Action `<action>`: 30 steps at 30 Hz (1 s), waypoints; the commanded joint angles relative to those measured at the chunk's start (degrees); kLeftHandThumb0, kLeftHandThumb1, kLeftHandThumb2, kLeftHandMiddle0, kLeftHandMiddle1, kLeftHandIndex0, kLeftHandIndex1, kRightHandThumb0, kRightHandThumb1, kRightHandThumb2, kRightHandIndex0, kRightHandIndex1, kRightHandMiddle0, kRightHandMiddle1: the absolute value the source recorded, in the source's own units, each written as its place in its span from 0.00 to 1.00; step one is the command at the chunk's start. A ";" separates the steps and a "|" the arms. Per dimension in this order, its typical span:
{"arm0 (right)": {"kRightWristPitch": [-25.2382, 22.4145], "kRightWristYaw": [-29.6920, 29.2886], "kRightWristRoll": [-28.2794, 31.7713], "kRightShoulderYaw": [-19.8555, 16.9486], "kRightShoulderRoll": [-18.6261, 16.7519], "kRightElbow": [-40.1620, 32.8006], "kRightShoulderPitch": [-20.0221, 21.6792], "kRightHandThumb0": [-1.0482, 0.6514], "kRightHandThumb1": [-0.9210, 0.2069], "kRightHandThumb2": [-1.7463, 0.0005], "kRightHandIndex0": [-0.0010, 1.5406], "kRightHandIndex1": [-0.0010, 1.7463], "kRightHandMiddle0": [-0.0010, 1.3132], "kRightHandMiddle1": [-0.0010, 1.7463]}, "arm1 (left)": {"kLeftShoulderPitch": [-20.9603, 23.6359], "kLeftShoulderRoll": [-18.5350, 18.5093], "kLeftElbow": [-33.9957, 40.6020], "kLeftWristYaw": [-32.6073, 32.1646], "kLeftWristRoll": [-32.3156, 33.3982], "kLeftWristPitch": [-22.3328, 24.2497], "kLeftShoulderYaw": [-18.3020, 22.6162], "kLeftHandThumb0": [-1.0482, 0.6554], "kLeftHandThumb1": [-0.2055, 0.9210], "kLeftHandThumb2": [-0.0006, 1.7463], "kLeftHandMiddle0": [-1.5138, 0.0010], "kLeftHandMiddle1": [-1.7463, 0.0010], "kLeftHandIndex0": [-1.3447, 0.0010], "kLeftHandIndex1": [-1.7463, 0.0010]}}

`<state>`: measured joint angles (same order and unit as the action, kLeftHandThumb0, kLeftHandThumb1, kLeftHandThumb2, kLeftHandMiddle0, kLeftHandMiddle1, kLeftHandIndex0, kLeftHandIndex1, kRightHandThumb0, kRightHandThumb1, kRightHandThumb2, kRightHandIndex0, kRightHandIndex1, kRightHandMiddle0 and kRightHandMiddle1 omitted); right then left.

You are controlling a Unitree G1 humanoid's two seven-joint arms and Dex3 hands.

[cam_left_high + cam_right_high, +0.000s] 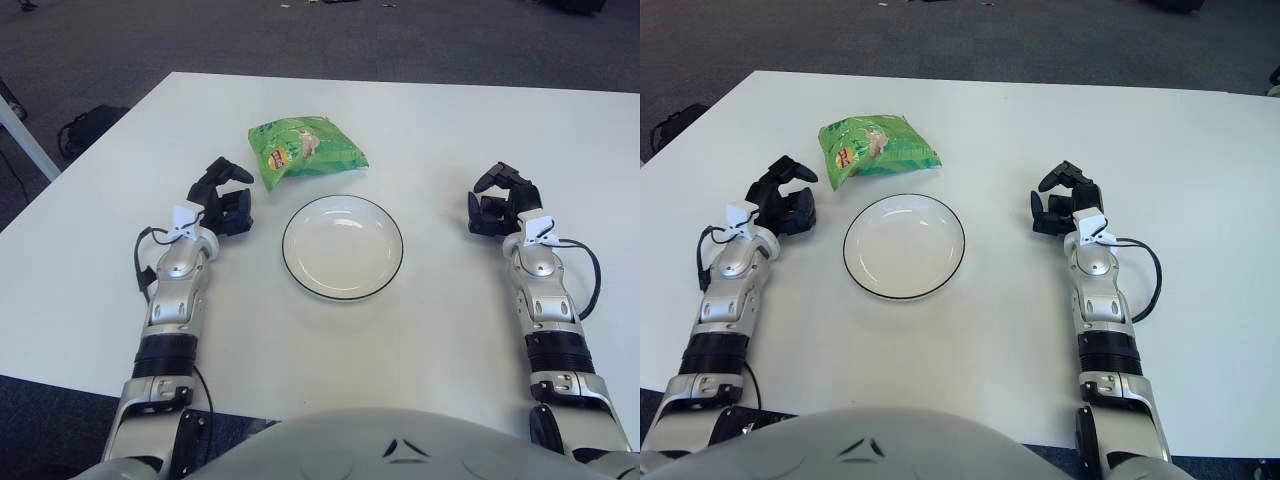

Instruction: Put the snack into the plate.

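Note:
A green snack bag [304,148] lies flat on the white table, just beyond the plate. The white plate [297,268] with a thin black rim sits empty in the middle. My left hand [222,196] is to the left of the plate and below-left of the bag, a small gap away from it, fingers loosely curled around nothing. My right hand [502,198] shows to the right of the plate, fingers relaxed and holding nothing.
The white table [420,130] stretches wide to the far edge, with dark carpet beyond. A dark bag [80,132] lies on the floor off the table's left side, beside a white leg of other furniture [20,130].

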<state>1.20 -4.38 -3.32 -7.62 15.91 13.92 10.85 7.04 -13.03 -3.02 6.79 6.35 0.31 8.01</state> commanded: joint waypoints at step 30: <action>-0.12 1.36 -0.87 1.64 -0.85 6.47 -2.70 0.33 0.55 0.23 0.87 1.00 0.48 1.00 | 16.93 -11.08 8.27 -0.81 -16.12 5.57 -2.82 0.36 0.61 0.63 0.34 0.00 0.64 0.00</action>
<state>4.01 -4.32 -3.44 -7.44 16.25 16.87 12.04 20.97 -22.98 7.18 6.74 -7.85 7.40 5.89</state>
